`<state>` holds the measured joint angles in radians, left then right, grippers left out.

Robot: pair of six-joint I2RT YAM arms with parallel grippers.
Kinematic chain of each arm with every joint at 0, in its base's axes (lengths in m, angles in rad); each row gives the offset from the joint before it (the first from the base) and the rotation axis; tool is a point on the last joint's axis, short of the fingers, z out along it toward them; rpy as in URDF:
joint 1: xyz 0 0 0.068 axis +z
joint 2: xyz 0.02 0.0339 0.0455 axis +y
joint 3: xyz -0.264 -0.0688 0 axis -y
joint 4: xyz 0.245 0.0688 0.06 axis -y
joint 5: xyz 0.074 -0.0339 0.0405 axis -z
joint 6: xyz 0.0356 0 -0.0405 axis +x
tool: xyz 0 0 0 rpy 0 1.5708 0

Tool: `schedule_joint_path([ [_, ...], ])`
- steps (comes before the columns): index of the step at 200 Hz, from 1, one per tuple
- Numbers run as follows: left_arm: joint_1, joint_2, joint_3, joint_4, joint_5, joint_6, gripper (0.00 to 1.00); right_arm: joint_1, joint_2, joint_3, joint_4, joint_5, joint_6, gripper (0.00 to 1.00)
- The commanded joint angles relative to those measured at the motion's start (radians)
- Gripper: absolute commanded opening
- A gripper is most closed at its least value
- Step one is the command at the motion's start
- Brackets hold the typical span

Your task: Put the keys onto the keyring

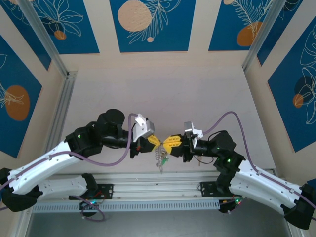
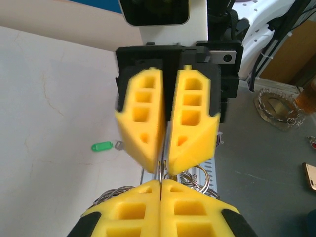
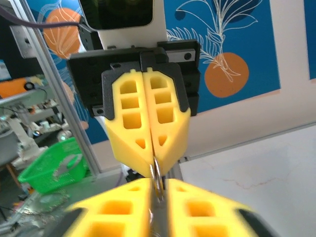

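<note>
Top external view has the two arms meeting nose to nose over the near part of the table (image 1: 163, 89). The keyring (image 1: 159, 155) dangles just under the meeting point, clear of the surface, with a speck of green among what hangs from it. The left gripper (image 1: 157, 142) is pressed fully together, and its own wrist camera shows a thin strand of the ring's wire nipped right at the tips. The right gripper (image 1: 168, 142) faces it, almost touching. Its fingers stand a little apart with the same wire running between them, so I'd judge the left one is carrying the load. One loose key (image 2: 102, 146) with a bright green tag lies flat on the table, off to the side of the grippers.

To my eye the ring is light, thin and springy. It looks stiff enough to keep its shape, yet it is likely to swivel and swing about a single pinch point. Smooth bare wire could also slide between the yellow pads. I'd hold it on a bare stretch of wire with the very tips, and set the second claw just beside the first to stop the twisting. The key looks tiny, flat and awkward to lift off the table. Its plastic tag seems the thicker, less slippery part to pinch.
</note>
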<state>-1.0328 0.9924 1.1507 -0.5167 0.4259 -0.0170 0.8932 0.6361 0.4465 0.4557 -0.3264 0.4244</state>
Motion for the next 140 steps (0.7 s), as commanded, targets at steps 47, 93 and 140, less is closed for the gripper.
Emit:
schedule_joint_path([
  [47, -0.004, -0.01, 0.035, -0.09, -0.14, 0.056, 0.0, 0.007, -0.047, 0.064, -0.242, 0.174, -0.032, 0.65],
  [93, 0.0, -0.053, -0.04, -0.056, -0.16, 0.069, 0.0, -0.017, -0.059, 0.25, -0.877, 0.61, 0.056, 0.72],
  [140, 0.024, -0.152, -0.186, 0.03, -0.119, 0.047, 0.0, -0.106, 0.076, 0.331, -1.325, 0.697, 0.346, 0.69],
])
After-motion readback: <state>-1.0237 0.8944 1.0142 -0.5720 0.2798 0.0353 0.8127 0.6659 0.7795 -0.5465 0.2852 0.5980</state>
